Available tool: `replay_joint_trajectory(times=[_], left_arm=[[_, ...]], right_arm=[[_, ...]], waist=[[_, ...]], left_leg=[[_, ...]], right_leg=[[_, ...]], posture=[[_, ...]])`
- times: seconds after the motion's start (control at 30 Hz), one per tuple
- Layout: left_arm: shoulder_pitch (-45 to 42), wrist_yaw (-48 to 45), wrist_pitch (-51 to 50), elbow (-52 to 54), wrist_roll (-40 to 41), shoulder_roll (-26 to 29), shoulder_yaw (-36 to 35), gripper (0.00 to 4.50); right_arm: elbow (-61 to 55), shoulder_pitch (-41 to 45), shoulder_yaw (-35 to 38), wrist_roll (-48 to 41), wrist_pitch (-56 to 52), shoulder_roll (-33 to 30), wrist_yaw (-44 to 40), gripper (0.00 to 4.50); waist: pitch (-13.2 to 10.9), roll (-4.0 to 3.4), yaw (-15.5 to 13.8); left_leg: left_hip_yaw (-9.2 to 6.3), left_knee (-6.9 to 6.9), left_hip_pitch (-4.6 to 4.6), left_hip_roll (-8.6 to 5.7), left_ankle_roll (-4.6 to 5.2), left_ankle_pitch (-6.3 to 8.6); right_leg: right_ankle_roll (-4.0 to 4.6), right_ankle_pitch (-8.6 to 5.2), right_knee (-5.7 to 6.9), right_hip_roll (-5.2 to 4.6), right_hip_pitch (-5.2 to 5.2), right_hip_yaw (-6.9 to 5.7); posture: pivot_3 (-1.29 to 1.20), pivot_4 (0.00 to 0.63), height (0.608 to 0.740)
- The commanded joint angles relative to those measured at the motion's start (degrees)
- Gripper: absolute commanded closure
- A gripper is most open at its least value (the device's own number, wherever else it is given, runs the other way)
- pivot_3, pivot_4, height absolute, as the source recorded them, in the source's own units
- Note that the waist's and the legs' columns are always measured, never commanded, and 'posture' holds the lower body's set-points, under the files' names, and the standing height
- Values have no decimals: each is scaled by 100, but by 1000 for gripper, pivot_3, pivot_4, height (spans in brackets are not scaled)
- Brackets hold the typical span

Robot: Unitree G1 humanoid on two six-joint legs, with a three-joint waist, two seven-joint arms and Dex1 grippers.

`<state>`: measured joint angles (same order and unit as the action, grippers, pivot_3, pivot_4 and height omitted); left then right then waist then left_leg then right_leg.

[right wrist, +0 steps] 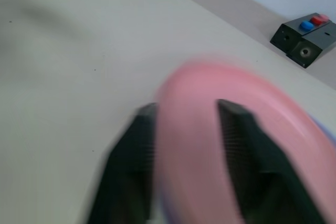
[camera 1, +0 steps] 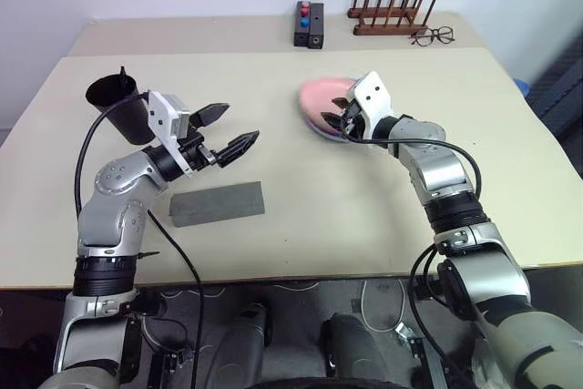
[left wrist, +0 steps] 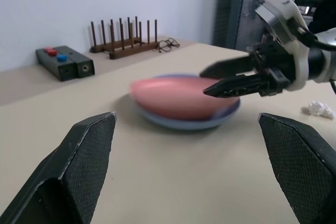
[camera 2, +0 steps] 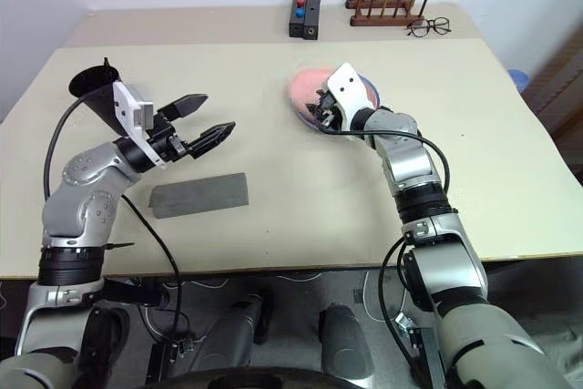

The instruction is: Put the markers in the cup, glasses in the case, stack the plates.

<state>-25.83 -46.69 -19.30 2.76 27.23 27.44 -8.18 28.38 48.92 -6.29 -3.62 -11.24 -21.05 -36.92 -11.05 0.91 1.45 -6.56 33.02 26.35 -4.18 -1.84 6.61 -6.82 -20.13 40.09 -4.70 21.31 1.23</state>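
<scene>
The salmon pink plate (left wrist: pixel 176 97) lies tilted and blurred on the light blue plate (left wrist: pixel 184 123) at the table's middle right. My right gripper (camera 1: pixel 339 118) is at the near rim, its black fingers (right wrist: pixel 247 150) partly apart on either side of the pink plate's edge. Over the left half of the table my left gripper (camera 1: pixel 241 123) hangs wide open and empty. The black cup (camera 1: pixel 118 102) stands behind that arm, with a slim marker tip (camera 1: pixel 123 72) poking above its rim. The grey case (camera 1: pixel 217 203) lies flat and closed below the left gripper. The glasses are beside the wooden peg rack.
On the further table stand a black box (camera 1: pixel 310 23) with red and blue buttons, a wooden peg rack (camera 1: pixel 390 11) and thin wire spectacles (camera 1: pixel 433 36). A white crumpled scrap (left wrist: pixel 317 109) lies to the right of the plates.
</scene>
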Motion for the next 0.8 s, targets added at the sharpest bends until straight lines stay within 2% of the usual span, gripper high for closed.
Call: replay_joint_trajectory(times=[0.03, 0.1, 0.23, 0.37, 0.47, 0.63, 0.8], left_arm=[[17, 15, 10, 251, 92, 61, -67, 0], [29, -162, -116, 324, 249, 111, -48, 0], [80, -868, -869, 632, 1112, 420, -130, 0], [237, -1491, -1240, 982, 1524, 821, 7, 0], [317, -1774, -1041, 1043, 1252, 939, 338, 0], [222, -1753, -497, 859, 756, 639, 749, 0], [193, -1907, -578, 799, 732, 647, 948, 0]], right_arm=[[-90, 212, 189, -112, 129, 41, -20, 892], [-134, 234, 415, -258, 24, -89, -24, 63], [-427, 193, 988, -801, -864, -559, -250, 63], [-1251, -310, 983, -1104, -2037, -1427, -945, 63], [-2020, -1031, 917, -1213, -2628, -2279, -1573, 63], [-2420, -2061, 906, -1008, -2931, -3148, -1782, 63], [-2485, -2475, 1012, -986, -3266, -3307, -1533, 63]], waist=[[0, 0, -1], [0, 0, -11], [-1, -2, -61], [-2, -3, -62], [-1, -7, -55], [0, -11, -71], [0, -16, -26]], left_leg=[[0, 0, 0, 0, 0, 0], [0, 0, 0, 0, 0, 0], [0, 1, 2, -1, 0, 0], [-2, -2, 4, -2, 0, 2], [-1, -10, 1, 2, 1, 4], [11, -8, 4, 1, 3, 5], [14, -9, 4, 3, 11, 10]], right_leg=[[0, 0, 0, 0, 0, 0], [0, 0, 0, 0, 0, 0], [0, 0, 0, -2, -1, 0], [3, -2, -12, -5, -4, -2], [5, -3, -16, -6, -4, 0], [15, -8, -26, -29, -3, 2], [13, -7, -46, -29, -9, 4]], posture=[[0, 150, 737], [0, 150, 737], [0, 150, 737], [0, 150, 737], [0, 150, 737], [0, 150, 737], [0, 150, 737]])
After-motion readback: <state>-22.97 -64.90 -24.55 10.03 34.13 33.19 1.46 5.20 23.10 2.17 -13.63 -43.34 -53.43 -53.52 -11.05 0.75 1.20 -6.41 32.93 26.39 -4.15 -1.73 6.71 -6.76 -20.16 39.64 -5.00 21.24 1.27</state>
